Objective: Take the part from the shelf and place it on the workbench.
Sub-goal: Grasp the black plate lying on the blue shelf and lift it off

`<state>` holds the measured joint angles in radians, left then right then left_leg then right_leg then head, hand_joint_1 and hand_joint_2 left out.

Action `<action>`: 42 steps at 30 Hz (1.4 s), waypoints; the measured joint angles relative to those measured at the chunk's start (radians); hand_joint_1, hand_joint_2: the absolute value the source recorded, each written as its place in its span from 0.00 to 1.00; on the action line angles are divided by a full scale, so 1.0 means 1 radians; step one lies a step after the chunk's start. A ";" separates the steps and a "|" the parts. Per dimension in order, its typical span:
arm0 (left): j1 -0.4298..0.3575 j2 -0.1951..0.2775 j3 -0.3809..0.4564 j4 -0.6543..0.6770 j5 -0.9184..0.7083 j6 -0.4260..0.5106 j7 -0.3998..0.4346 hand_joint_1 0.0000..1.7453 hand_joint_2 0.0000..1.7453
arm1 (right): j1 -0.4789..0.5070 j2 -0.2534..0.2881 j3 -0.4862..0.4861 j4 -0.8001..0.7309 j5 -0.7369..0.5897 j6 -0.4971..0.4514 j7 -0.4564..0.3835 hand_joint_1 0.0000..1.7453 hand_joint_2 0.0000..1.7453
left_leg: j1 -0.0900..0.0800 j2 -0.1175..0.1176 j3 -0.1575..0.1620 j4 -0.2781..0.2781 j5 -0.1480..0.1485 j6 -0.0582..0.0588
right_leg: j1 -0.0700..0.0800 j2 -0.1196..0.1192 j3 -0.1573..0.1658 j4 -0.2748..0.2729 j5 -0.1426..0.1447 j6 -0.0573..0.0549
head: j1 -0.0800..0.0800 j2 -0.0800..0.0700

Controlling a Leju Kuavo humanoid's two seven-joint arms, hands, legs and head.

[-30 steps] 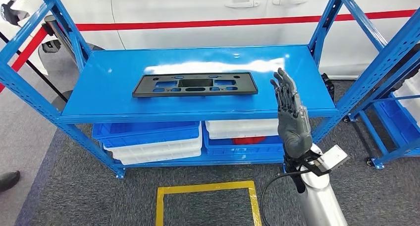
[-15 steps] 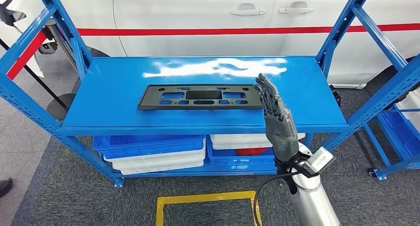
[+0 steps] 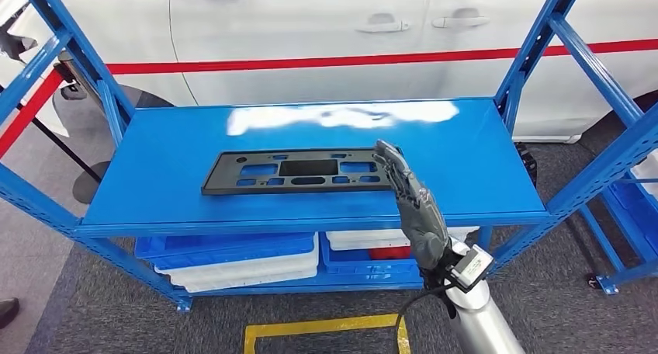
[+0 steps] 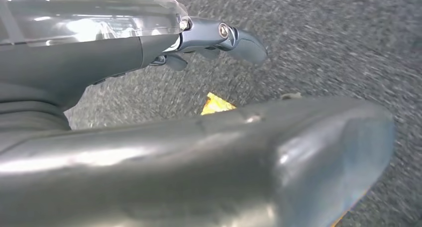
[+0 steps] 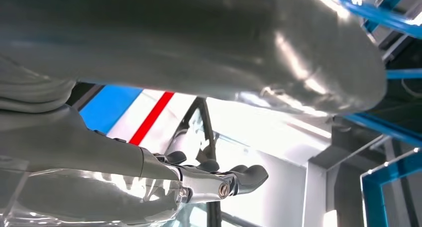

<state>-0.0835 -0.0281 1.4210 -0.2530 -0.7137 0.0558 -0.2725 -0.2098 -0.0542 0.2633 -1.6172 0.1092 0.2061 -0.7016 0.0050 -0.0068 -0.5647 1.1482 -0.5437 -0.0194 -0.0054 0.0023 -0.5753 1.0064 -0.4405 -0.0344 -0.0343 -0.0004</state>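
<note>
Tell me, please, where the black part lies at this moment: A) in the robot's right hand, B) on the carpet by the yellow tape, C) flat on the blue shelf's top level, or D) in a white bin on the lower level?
C: the black part lies flat on the blue shelf, with the right hand raised at its end, holding nothing.

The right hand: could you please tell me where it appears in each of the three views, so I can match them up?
Head view: right hand, fingers straight, raised over the blue shelf at the right end of the black part.
Left wrist view: not in it; that is the left hand over grey carpet.
Right wrist view: it enters from the left edge, with its dark fingers.
Shared landmark: the red barrier belt.
</note>
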 joint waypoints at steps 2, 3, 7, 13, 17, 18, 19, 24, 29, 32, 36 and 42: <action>0.000 0.000 0.000 0.000 0.002 0.004 0.004 0.00 0.00 | -0.007 0.000 0.012 0.011 0.000 0.002 0.000 0.00 0.00 | 0.003 0.001 -0.080 0.116 -0.051 -0.007 | 0.000 0.000 0.005 0.000 -0.009 -0.002 | 0.000 0.000; 0.002 0.000 0.000 0.000 0.002 0.006 0.007 0.00 0.00 | -0.008 0.000 0.017 0.016 0.001 0.002 0.000 0.00 0.00 | 0.005 0.001 -0.104 0.137 -0.055 -0.010 | 0.000 0.001 0.009 0.000 -0.014 -0.001 | 0.000 0.000; 0.010 0.000 0.000 0.000 0.002 0.026 0.019 0.00 0.00 | -0.015 0.000 0.034 0.031 0.003 0.001 0.000 0.00 0.00 | 0.005 0.002 -0.059 -0.057 0.085 -0.001 | 0.001 0.002 0.040 0.001 -0.039 0.009 | 0.000 0.000; 0.015 0.000 0.000 0.000 0.001 0.052 0.039 0.00 0.00 | -0.032 -0.006 0.051 0.044 0.014 -0.016 0.000 0.00 0.00 | 0.001 0.002 -0.010 -0.150 0.110 0.041 | 0.002 0.002 0.048 0.035 -0.057 0.045 | 0.000 0.000; 0.014 0.000 0.000 0.000 0.000 0.053 0.041 0.00 0.00 | -0.039 -0.017 0.067 0.057 0.040 -0.036 0.000 0.00 0.00 | 0.003 0.001 0.013 -0.154 0.094 0.053 | -0.002 0.001 -0.087 0.241 -0.141 0.061 | 0.000 0.000; 0.015 0.000 0.000 0.000 0.000 0.053 0.041 0.00 0.00 | -0.039 -0.019 0.074 0.062 0.045 -0.037 0.000 0.00 0.00 | 0.003 0.001 0.019 -0.154 0.087 0.053 | -0.003 0.001 -0.120 0.276 -0.151 0.063 | 0.000 0.000; 0.016 0.000 0.000 0.000 0.001 0.052 0.041 0.00 0.00 | -0.039 -0.021 0.080 0.067 0.049 -0.038 0.000 0.00 0.00 | 0.003 0.000 0.027 -0.154 0.080 0.052 | -0.004 0.001 -0.137 0.278 -0.142 0.062 | 0.000 0.000; 0.018 -0.005 0.000 0.000 0.002 0.050 0.030 0.00 0.00 | -0.055 -0.027 0.110 0.102 0.067 -0.043 0.000 0.00 0.00 | 0.002 -0.002 0.072 -0.153 0.037 0.033 | 0.001 -0.001 -0.076 0.027 0.035 0.040 | 0.001 0.000; 0.015 -0.010 0.000 0.001 0.002 0.050 0.023 0.00 0.00 | -0.081 -0.029 0.141 0.140 0.159 -0.107 0.006 0.00 0.00 | 0.004 0.001 0.062 -0.098 0.015 0.005 | 0.001 0.001 -0.048 0.003 0.030 0.008 | 0.001 0.000; 0.014 -0.011 0.000 0.001 0.002 0.050 0.020 0.00 0.00 | -0.093 -0.029 0.156 0.157 0.232 -0.177 0.018 0.00 0.00 | 0.007 0.001 -0.049 0.083 -0.052 -0.007 | 0.001 0.000 -0.032 0.000 0.016 -0.002 | 0.000 0.000; 0.020 -0.012 0.000 0.001 0.002 0.053 0.018 0.00 0.00 | -0.089 -0.033 0.159 0.169 0.323 -0.292 0.028 0.00 0.00 | 0.007 0.001 -0.081 0.036 0.023 -0.004 | 0.003 0.004 -0.005 0.001 -0.005 0.000 | 0.000 0.000; 0.019 -0.011 0.000 0.001 0.002 0.060 0.019 0.00 0.00 | -0.074 -0.060 0.144 0.166 0.459 -0.449 0.038 0.00 0.00 | -0.002 0.001 -0.016 -0.148 0.112 0.028 | 0.006 0.005 0.012 0.000 -0.025 0.027 | 0.001 0.000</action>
<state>-0.0641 -0.0391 1.4214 -0.2522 -0.7118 0.1154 -0.2539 -0.2836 -0.1143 0.4069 -1.4507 0.5678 -0.2432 -0.6638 0.0030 -0.0055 -0.5808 1.0003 -0.4319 0.0089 0.0006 0.0075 -0.5628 1.0063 -0.4653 -0.0071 -0.0338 -0.0004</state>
